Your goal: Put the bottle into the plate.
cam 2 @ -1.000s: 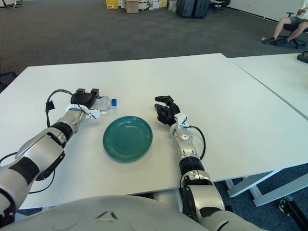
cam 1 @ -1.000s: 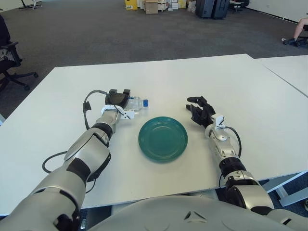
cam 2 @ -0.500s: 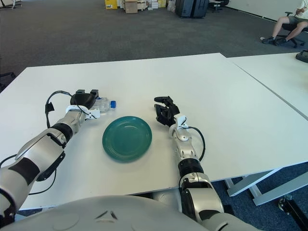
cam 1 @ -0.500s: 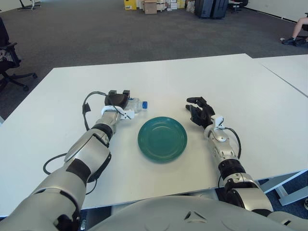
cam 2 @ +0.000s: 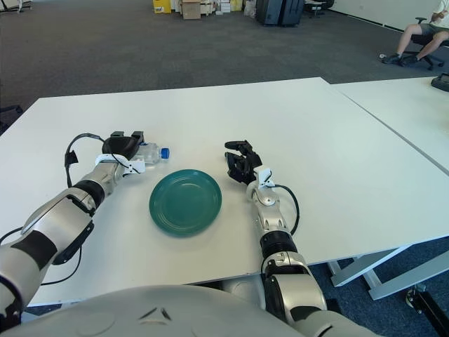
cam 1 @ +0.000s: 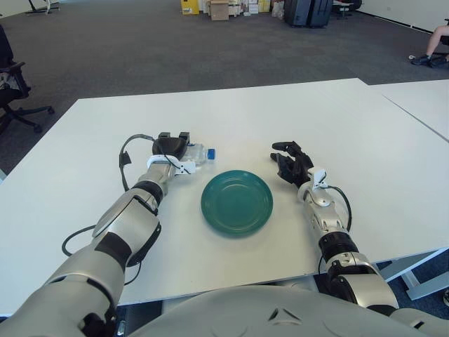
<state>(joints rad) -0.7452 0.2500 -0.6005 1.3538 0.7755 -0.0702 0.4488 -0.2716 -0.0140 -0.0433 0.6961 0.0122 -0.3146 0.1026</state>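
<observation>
Left hand [cam 1: 170, 147]: dark fingers [cam 2: 123, 144] curled over the body of the bottle [cam 2: 149, 152], holding it. The bottle is clear plastic with a blue cap; it lies on its side, seen against the counter [cam 1: 231, 119], cap end sticking out to the right of the fingers, toward the middle of the counter. Whether it is lifted clear of the surface cannot be told.

Plate [cam 1: 237, 203]: dark green, round, nothing in it. It sits near the left fingers, to their right and closer to the robot, apart from the bottle's cap. Bottle not yet in the plate.

Right hand [cam 1: 292, 163]: shows beside the plate, on its right, fingers loosely curled and holding nothing. Apart from the plate rim.

A black cable [cam 1: 127, 151] loops off the left wrist on the side away from the plate; a second loop lies further back along the left forearm near the counter's front edge.

Beyond the counter: grey carpet, boxes against the far wall.
</observation>
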